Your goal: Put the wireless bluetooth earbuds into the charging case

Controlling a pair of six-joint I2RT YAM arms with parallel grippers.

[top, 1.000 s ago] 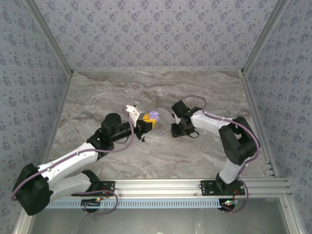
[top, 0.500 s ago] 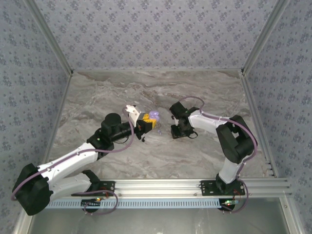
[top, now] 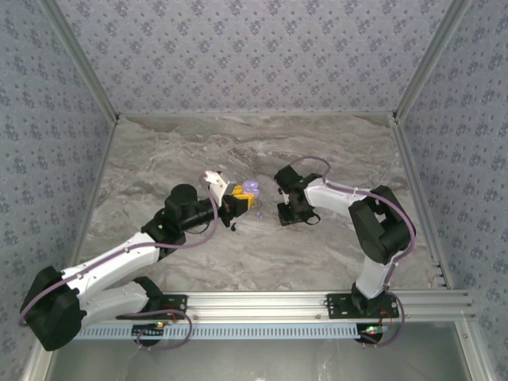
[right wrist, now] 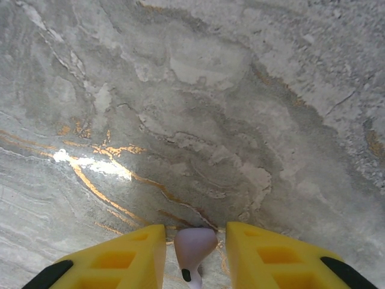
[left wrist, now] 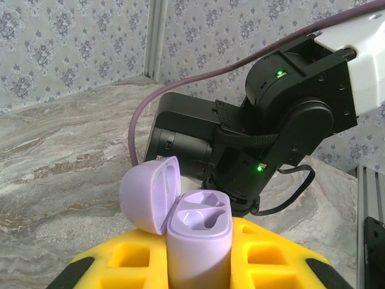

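Left fingers (left wrist: 201,268) clamped on the lilac charging case (left wrist: 198,241), held upright above the desk (top: 333,151). The lid (left wrist: 150,192) is swung open to one side and both sockets are bare. Right fingers (right wrist: 195,256) are low over the marble, slightly apart. One lilac earbud (right wrist: 194,244) sits between them with a narrow gap each side, its dark-tipped stem toward the camera. The two arms are close together mid-desk.

The bench (top: 333,147) is grey marbled stone with rusty-gold veins and one bright streak of glare. A lilac earbud (right wrist: 194,245) sits low over it; whether they touch is unclear.
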